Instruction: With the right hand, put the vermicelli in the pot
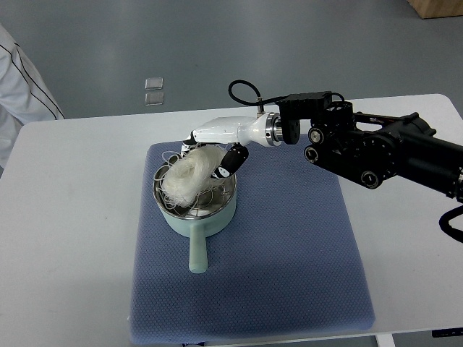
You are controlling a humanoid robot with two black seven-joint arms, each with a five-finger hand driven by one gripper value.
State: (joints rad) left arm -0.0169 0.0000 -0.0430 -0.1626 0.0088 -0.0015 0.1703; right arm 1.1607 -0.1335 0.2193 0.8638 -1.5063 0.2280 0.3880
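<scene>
Right hand [217,148] holds vermicelli [189,177] over the pot [194,217]

The vermicelli [189,176] is a pale, whitish tangle of thin strands, bunched into a loose nest. It sits in the mouth of the pot [196,215], piled above the rim, with a few stray loops hanging over the pot's far-left edge. The pot is a small, round, light mint-green vessel with a metallic inner wall, standing upright. Its short straight handle points away from the vermicelli, toward the near side.
</scene>
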